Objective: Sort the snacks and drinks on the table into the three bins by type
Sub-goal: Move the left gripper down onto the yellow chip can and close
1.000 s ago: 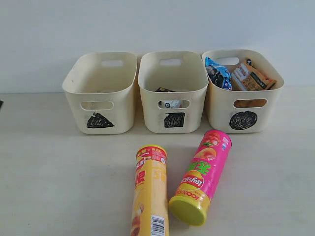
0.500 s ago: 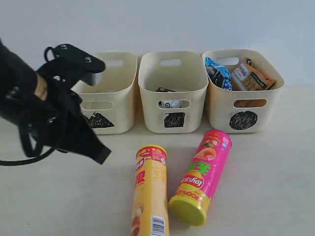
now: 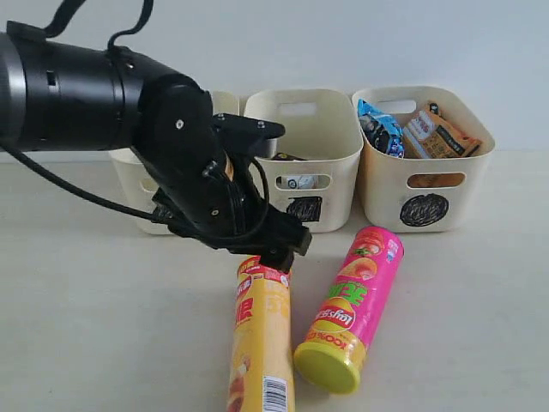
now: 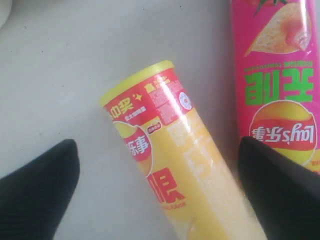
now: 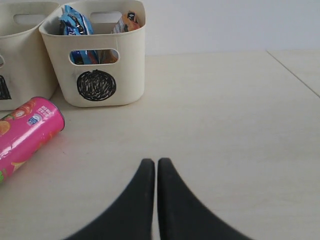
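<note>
The yellow chip tube [image 3: 260,343] and the pink chip tube [image 3: 353,305] lie side by side on the table [image 3: 463,326] in front of the bins. My left gripper [image 3: 279,249] hangs over the yellow tube's far end. In the left wrist view the left gripper [image 4: 160,192] is open, its fingers [image 4: 40,192] on either side of the yellow tube [image 4: 170,150], with the pink tube [image 4: 275,75] beside one finger. The blue bag [image 3: 380,129] and orange bag [image 3: 437,133] sit in the circle bin [image 3: 420,193]. A carton [image 3: 298,181] shows through the square bin's [image 3: 300,129] slot. My right gripper [image 5: 156,162] is shut and holds nothing.
The left arm hides most of the triangle bin [image 3: 129,172]. In the right wrist view the circle bin [image 5: 125,75] and the pink tube [image 5: 25,135] lie off to one side, with bare table [image 5: 225,125] around the right gripper. A wall stands behind the bins.
The left arm came in from the left and moved right, from in front of the triangle bin to above the yellow tube's far end. The tubes and bins have not moved.
</note>
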Controlling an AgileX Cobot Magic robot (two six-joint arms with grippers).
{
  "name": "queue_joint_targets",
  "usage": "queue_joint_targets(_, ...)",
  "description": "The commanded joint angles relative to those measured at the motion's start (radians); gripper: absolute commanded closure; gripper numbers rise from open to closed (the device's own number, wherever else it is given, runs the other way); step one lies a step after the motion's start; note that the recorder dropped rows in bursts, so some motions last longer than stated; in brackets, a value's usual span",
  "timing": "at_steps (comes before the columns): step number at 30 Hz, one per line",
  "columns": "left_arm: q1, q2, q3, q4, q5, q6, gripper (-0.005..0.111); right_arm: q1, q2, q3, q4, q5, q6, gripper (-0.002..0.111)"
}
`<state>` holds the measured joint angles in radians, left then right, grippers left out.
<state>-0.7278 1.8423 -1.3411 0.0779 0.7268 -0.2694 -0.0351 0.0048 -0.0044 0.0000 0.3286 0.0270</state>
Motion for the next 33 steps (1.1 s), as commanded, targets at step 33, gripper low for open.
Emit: queue_joint_targets(33, 0.021, 0.226, -0.008, -0.014, -0.129, -0.120, 0.022, -0.002, -0.005, 0.004, -0.009, -0.006, -0.003, 0.108)
